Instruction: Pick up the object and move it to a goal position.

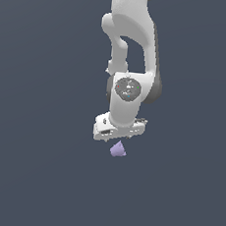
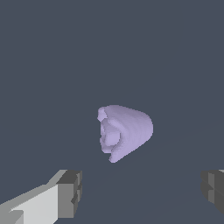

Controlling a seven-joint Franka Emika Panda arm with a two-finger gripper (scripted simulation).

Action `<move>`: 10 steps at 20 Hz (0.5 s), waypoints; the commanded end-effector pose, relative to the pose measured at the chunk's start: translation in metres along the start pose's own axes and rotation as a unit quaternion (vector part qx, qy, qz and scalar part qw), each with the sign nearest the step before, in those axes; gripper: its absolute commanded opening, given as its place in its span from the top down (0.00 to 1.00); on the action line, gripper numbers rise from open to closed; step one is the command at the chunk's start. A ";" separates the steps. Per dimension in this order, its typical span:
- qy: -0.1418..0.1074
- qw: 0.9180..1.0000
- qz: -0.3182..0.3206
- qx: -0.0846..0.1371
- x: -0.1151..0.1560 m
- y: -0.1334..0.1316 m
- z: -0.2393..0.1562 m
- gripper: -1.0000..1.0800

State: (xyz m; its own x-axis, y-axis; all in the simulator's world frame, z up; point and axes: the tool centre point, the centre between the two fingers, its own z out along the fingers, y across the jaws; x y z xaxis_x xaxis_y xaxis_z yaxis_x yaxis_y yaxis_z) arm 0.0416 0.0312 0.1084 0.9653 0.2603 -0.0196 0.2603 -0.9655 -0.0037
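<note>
Object (image 2: 124,132) under spread claw (image 2: 140,192), apparently tipped sideways, axis level.

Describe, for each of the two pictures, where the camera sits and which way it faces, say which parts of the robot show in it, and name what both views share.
Exterior view: off the arm, its exact position unknown, facing the white arm as it reaches down, its gripper just above the purple object.
Wrist view: on the wrist, looking out past the two fingers, set wide apart, at the object between and beyond them.
Shared: the purple object, the gripper and the plain dark grey background.
</note>
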 end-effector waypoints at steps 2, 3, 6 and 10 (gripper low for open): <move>0.005 1.000 -0.026 -0.001 0.013 -0.001 0.012 0.04; 0.006 0.999 -0.031 -0.002 0.015 -0.001 0.014 0.04; 0.009 0.999 -0.043 -0.002 0.021 -0.001 0.020 0.04; 0.010 0.999 -0.048 -0.002 0.023 -0.002 0.023 0.04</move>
State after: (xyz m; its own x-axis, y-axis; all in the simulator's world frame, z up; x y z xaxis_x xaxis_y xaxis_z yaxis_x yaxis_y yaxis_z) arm 0.0617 0.0386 0.0859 0.9373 0.3485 -0.0018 0.3485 -0.9373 -0.0005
